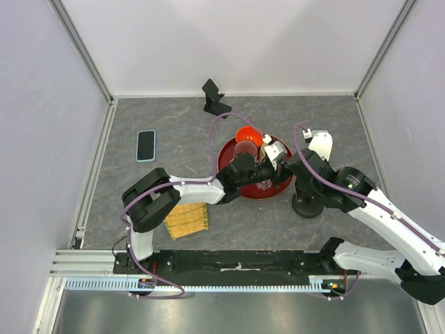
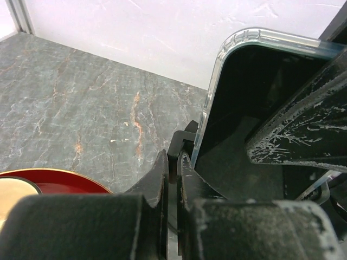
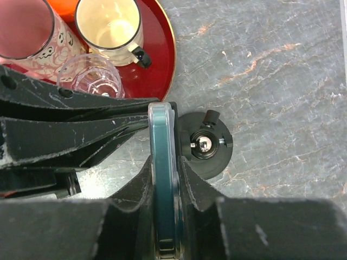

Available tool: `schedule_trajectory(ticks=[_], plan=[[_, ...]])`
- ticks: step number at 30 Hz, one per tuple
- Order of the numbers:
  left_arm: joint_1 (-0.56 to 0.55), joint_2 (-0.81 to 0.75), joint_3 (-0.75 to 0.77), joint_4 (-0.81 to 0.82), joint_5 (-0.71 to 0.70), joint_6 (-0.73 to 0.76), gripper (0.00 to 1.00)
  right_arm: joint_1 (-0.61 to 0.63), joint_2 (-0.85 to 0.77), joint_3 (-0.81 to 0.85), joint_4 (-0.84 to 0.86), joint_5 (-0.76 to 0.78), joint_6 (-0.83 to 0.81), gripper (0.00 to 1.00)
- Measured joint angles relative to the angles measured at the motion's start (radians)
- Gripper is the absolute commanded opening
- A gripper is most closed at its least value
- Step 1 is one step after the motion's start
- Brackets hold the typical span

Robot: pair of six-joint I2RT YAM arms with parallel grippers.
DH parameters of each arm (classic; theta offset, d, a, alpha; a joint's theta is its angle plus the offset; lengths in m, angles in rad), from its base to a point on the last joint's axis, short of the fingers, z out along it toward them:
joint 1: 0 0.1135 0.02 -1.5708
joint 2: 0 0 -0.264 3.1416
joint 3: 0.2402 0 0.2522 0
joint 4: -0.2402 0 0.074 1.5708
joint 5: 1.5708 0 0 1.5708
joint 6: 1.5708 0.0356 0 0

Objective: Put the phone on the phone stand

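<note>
Over the right side of the red tray the two arms meet, and from above they cover most of what they hold. The right claw is clamped on a phone, held edge-on and upright off the table. Its lower end is lost between the fingers. The left claw is closed. It sits right against the phone's side, though I can't tell whether it touches.

On the tray, partly cut off in the right wrist view, stand a pink cup, a cream mug and a clear glass. A round black base sits on the table beneath the held phone, just beside the tray. The angled phone stand is well apart, by the far wall. A second phone lies flat to the left, and a yellow mat pokes out from under the left arm.
</note>
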Motion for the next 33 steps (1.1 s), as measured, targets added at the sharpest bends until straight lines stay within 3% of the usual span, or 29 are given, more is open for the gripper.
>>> schedule_trajectory(ticks=[10, 18, 20, 21, 23, 29, 33], plan=[[-0.037, -0.011, -0.011, -0.021, -0.149, 0.046, 0.02, 0.018, 0.051, -0.003, -0.017, 0.097, 0.182, 0.00], [-0.054, -0.011, -0.011, -0.051, -0.215, 0.063, 0.03, 0.020, 0.033, -0.066, 0.051, 0.114, 0.187, 0.00], [-0.055, -0.013, -0.011, -0.055, -0.212, 0.063, 0.13, 0.020, 0.013, -0.079, 0.064, 0.106, 0.170, 0.00], [-0.056, -0.016, -0.011, -0.061, -0.210, 0.063, 0.29, 0.020, 0.003, -0.086, 0.071, 0.100, 0.158, 0.00], [-0.056, -0.026, -0.011, -0.076, -0.207, 0.066, 0.39, 0.020, -0.012, -0.092, 0.078, 0.087, 0.139, 0.01], [-0.048, -0.089, -0.062, -0.122, -0.268, 0.056, 0.54, 0.020, -0.016, -0.092, 0.095, 0.042, 0.100, 0.12], [-0.034, -0.190, -0.144, -0.095, -0.317, 0.054, 0.55, 0.000, -0.008, -0.093, 0.064, 0.089, 0.075, 0.11]])
